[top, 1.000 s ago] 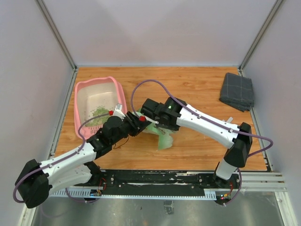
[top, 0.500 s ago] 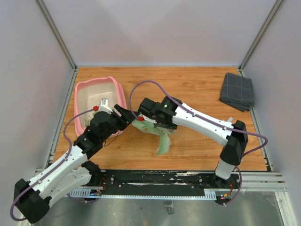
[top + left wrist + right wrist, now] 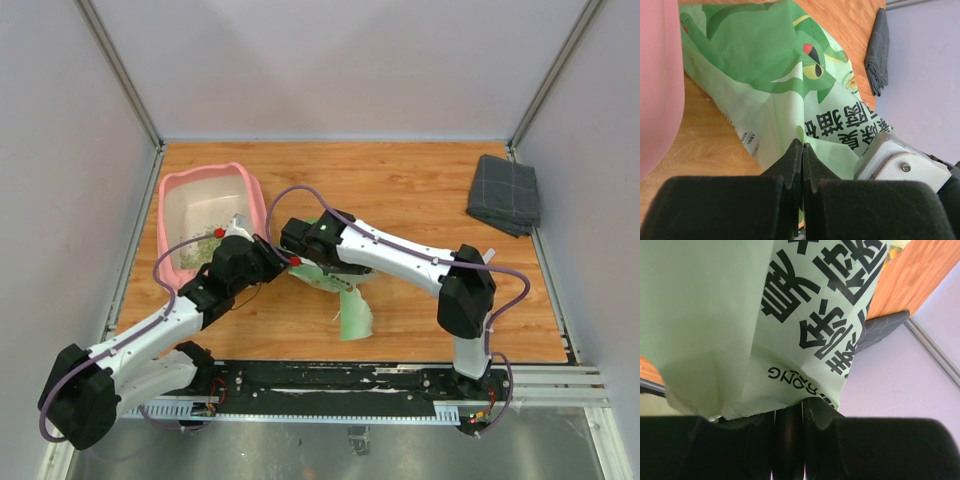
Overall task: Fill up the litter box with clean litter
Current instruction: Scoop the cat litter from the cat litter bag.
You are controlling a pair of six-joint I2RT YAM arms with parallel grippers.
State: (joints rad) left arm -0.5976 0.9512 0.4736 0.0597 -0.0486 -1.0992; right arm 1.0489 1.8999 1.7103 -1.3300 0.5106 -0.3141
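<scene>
The pink litter box (image 3: pixel 205 172) stands at the left of the table, and its wall fills the left edge of the left wrist view (image 3: pixel 657 85). A small patch of green clean litter (image 3: pixel 200 246) lies inside it. A light green printed bag (image 3: pixel 338 285) lies just right of the box, with a loose flap toward the front. My left gripper (image 3: pixel 273 262) is shut on the bag's edge (image 3: pixel 780 75), beside the box's right rim. My right gripper (image 3: pixel 292 242) is shut on another edge of the bag (image 3: pixel 740 315), close to the right of the left one.
A grey folded cloth (image 3: pixel 505 194) lies at the far right by the wall; it also shows in the left wrist view (image 3: pixel 877 50). Grey walls with metal posts close the table on three sides. Both arms cross the middle front of the table.
My right gripper has kept holding the bag, almost in place. My left gripper swung toward the box and came back to the bag. The bag's flap now lies further front.
</scene>
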